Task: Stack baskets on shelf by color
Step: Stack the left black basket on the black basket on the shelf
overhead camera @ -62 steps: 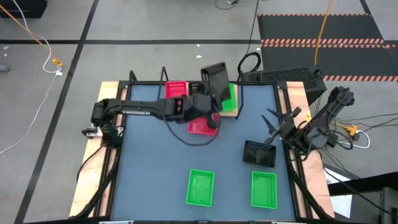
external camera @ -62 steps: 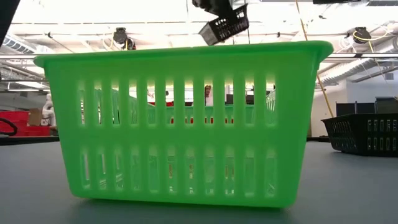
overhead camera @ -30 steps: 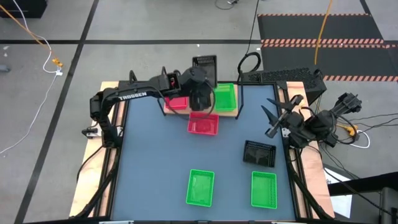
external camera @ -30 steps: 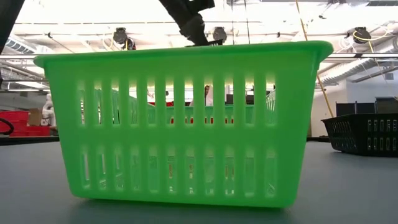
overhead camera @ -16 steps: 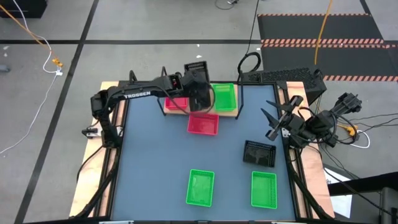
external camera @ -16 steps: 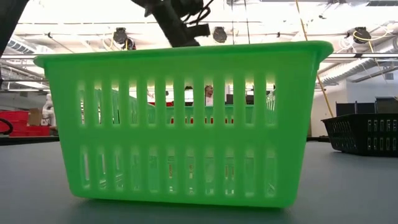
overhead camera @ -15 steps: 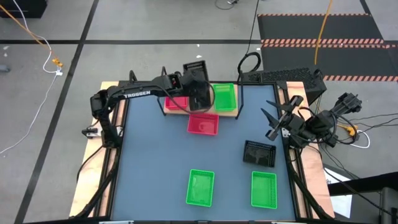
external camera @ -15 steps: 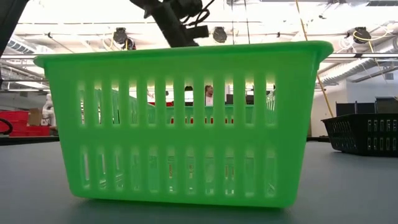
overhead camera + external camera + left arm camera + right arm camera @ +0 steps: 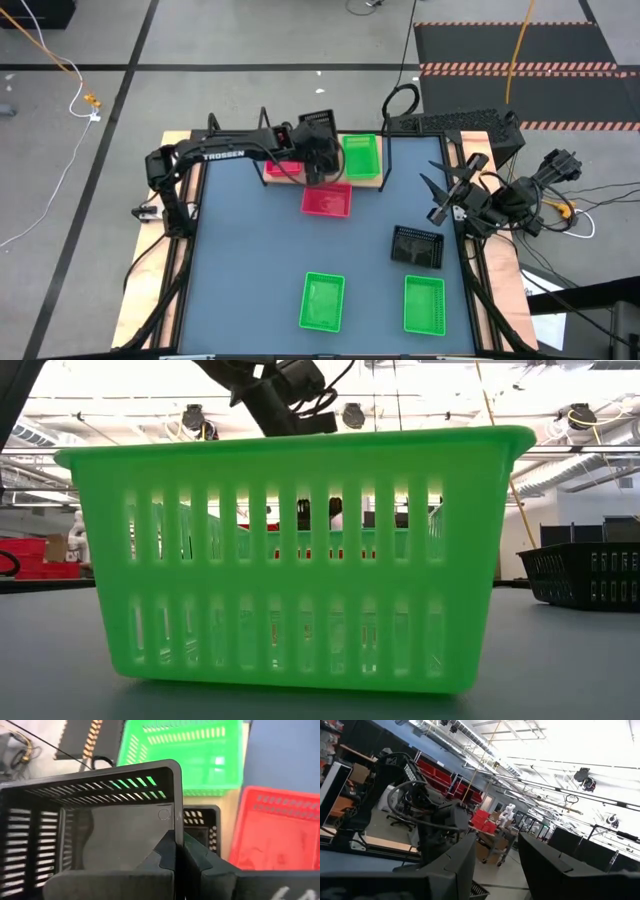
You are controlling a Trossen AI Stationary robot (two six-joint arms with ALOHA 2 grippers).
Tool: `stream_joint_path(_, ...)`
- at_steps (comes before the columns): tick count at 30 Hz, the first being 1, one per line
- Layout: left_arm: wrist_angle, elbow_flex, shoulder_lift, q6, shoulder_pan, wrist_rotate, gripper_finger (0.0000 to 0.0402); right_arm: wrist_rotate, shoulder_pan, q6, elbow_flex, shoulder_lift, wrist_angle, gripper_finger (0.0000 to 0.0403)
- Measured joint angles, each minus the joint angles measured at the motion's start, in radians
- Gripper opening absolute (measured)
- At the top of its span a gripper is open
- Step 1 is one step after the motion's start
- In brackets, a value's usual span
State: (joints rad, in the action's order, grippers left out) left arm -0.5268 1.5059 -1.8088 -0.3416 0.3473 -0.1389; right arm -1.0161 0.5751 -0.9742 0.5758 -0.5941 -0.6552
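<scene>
Gripping blk basket (image 9: 95,825) rim, left pincer (image 9: 179,851), slotted sides, over shelf (image 9: 372,183)

Left tool (image 9: 178,851) clamped on black basket (image 9: 95,827) rim, above green basket (image 9: 186,755) and red basket (image 9: 277,832).

Bright even overhead lighting, ceiling glare washing out low view, soft shadows, sharp focus

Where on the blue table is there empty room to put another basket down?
The widest bare patch is the table's left side, left of the red basket and the near green basket. A smaller gap sits between that red basket and the black basket. The shelf at the back is crowded.
</scene>
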Motion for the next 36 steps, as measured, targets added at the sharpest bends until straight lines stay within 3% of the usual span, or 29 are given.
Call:
stream_joint_path(22, 0.08, -0.112, 0.0, -0.02, -0.034, 0.007, 0.001, 0.0, 0.0, -0.009, 0.0, 0.0, 0.0, 0.0141)
stream_joint_path(36, 0.088, -0.112, 0.0, -0.022, -0.032, -0.002, 0.0115, -0.005, 0.0, 0.038, 0.0, 0.0, 0.001, 0.0141)
